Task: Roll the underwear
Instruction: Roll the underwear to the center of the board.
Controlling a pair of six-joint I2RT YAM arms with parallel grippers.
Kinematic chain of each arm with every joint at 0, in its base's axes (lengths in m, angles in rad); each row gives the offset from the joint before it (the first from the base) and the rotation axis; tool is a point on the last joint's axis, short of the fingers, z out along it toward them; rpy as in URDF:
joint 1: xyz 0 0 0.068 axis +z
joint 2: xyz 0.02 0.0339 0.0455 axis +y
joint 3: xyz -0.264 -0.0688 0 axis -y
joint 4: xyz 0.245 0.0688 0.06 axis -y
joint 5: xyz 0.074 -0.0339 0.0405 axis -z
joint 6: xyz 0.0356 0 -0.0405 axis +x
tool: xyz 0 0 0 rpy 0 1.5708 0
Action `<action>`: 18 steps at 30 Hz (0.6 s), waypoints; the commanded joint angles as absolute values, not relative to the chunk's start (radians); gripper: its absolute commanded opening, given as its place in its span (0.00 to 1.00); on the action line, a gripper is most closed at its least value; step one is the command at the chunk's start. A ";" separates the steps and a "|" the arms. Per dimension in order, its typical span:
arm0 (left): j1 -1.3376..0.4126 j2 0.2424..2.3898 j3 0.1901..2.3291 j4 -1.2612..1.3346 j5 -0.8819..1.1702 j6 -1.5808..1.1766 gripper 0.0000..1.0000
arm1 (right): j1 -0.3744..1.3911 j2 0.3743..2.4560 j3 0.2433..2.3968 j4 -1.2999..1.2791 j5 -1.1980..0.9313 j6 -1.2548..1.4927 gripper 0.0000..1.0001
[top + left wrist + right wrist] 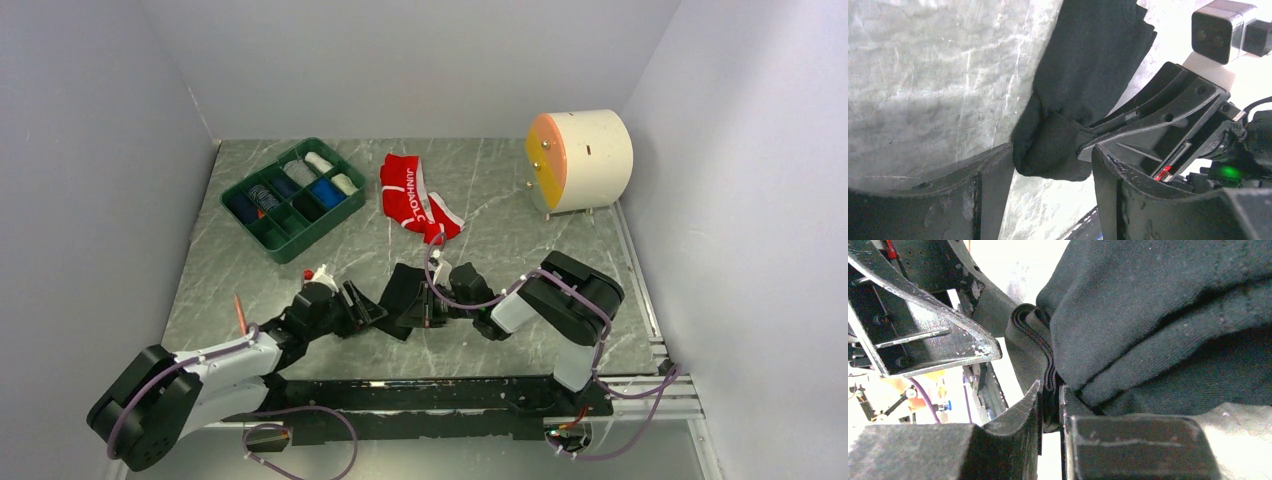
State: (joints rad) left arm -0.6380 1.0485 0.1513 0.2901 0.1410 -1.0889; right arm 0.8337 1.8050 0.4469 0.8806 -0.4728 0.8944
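**Right gripper**: two dark fingers are seen rising from the lower edge, drawn almost together, with a layered band pinched between them.

**Black underwear**: the upper right of the view is filled by soft dark cloth bunched in thick folds. Its waistband, doubled into several layers with a thin reddish line along one edge, is clamped at the fingertips.

**Left gripper**: scuffed black fingers are recorded at upper left, just beside the waistband. Contact cannot be told.

**Purple cable**: noted at lower left, blurred.

**Table**: a pale grey patch is shown at lower right.
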 commanded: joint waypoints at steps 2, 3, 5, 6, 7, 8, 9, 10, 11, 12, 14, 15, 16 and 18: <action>-0.640 1.081 0.071 0.194 0.145 -1.237 0.63 | 0.833 1.853 0.424 0.716 -0.390 0.862 0.06; -0.640 1.079 0.072 0.171 0.136 -1.247 0.63 | 0.833 1.855 0.423 0.718 -0.392 0.862 0.06; -0.640 1.083 0.067 0.164 0.126 -1.246 0.61 | 0.833 1.857 0.423 0.730 -0.400 0.866 0.07; -0.640 1.090 0.066 0.167 0.120 -1.243 0.59 | 0.833 1.858 0.422 0.741 -0.404 0.867 0.08; -0.640 1.099 0.068 0.166 0.114 -1.238 0.56 | 0.833 1.859 0.422 0.753 -0.407 0.867 0.09; -0.640 1.112 0.073 0.166 0.103 -1.229 0.53 | 0.833 1.858 0.425 0.752 -0.409 0.869 0.09; -0.640 1.126 0.079 0.165 0.090 -1.221 0.50 | 0.833 1.857 0.428 0.746 -0.410 0.868 0.11; -0.639 1.141 0.087 0.168 0.079 -1.211 0.47 | 0.833 1.852 0.433 0.737 -0.410 0.864 0.12; -0.640 1.157 0.095 0.179 0.072 -1.202 0.44 | 0.833 1.844 0.438 0.723 -0.408 0.857 0.14; -0.640 1.173 0.103 0.187 0.066 -1.194 0.41 | 0.832 1.835 0.445 0.703 -0.402 0.848 0.15; -0.640 1.203 0.132 0.193 0.061 -1.173 0.33 | 0.833 1.812 0.460 0.657 -0.389 0.826 0.19; -0.640 1.213 0.144 0.187 0.057 -1.162 0.28 | 0.832 1.797 0.468 0.631 -0.382 0.813 0.21; -0.640 1.220 0.153 0.181 0.054 -1.153 0.23 | 0.833 1.781 0.474 0.606 -0.378 0.802 0.25; -0.640 1.219 0.155 0.186 0.054 -1.144 0.13 | 0.833 1.740 0.489 0.557 -0.367 0.776 0.34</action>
